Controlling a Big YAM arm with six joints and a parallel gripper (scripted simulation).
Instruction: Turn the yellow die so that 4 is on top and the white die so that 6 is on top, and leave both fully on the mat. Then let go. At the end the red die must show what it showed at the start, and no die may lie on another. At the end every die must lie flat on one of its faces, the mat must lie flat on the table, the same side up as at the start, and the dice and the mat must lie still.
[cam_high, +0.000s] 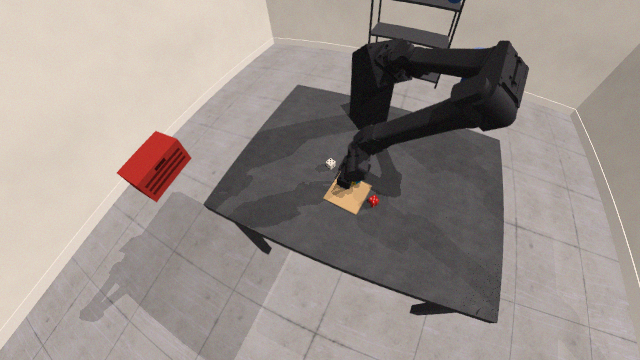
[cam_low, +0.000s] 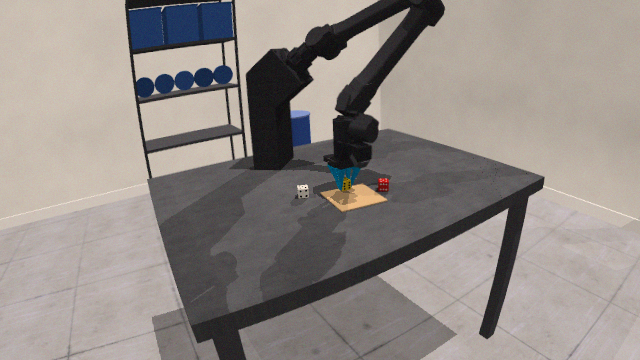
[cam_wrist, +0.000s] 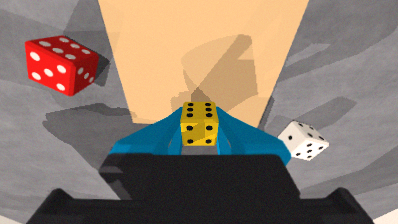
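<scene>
My gripper (cam_wrist: 199, 112) is shut on the yellow die (cam_wrist: 199, 123) between its blue fingers, just above the near edge of the tan mat (cam_wrist: 202, 55). In the exterior view the yellow die (cam_low: 346, 185) hangs close over the mat (cam_low: 354, 197). In the wrist view one face of the yellow die shows six pips and another shows four. The white die (cam_wrist: 303, 140) lies on the table beside the mat, off it, and shows in the exterior view (cam_low: 302, 191). The red die (cam_wrist: 61, 64) (cam_low: 383, 184) lies on the table on the mat's other side, off it.
The arm's black base (cam_low: 270, 107) stands at the back of the dark table. A shelf rack (cam_low: 182, 75) with blue boxes and discs stands behind the table. A red box (cam_high: 154, 165) sits on the floor near the wall.
</scene>
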